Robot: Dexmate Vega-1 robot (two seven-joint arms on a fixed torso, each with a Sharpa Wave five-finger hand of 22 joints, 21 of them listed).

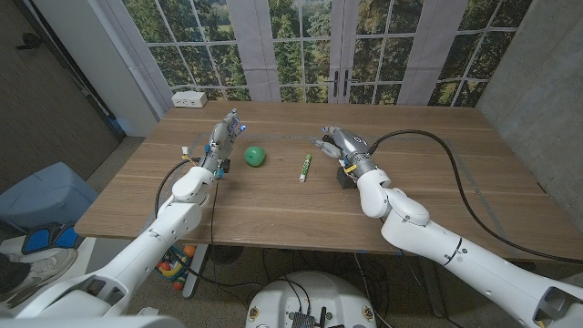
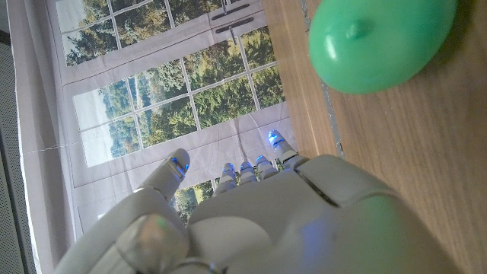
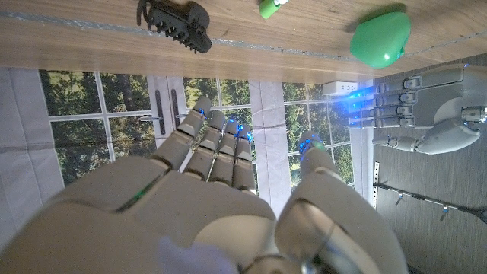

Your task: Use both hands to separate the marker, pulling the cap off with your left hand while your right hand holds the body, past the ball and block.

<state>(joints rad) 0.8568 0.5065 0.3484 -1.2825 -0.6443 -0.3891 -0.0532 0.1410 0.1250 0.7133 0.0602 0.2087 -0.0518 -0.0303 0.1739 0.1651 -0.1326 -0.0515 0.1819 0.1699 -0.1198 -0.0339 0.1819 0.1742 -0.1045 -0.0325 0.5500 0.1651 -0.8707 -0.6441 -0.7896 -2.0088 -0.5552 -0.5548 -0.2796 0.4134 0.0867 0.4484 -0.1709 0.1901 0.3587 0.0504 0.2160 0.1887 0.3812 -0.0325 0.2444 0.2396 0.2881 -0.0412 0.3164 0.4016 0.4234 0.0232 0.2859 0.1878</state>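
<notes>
A green-and-white marker (image 1: 305,168) lies on the wooden table (image 1: 437,191) between my two hands, its cap still on; its green end (image 3: 268,7) peeks into the right wrist view. A green ball (image 1: 254,157) (image 2: 380,38) (image 3: 380,36) sits just left of it. My left hand (image 1: 223,135) (image 2: 251,221) hovers beside the ball with its fingers stretched out and nothing in it; it also appears in the right wrist view (image 3: 426,106). My right hand (image 1: 335,143) (image 3: 228,198) hangs right of the marker, fingers apart and holding nothing. A small black block (image 1: 345,175) (image 3: 175,23) is part of my right wrist.
A white box (image 1: 189,98) sits at the table's far left corner. A black cable (image 1: 455,173) curves over the right half of the table. A blue chair (image 1: 41,196) stands off the left edge. Tall windows run behind the table.
</notes>
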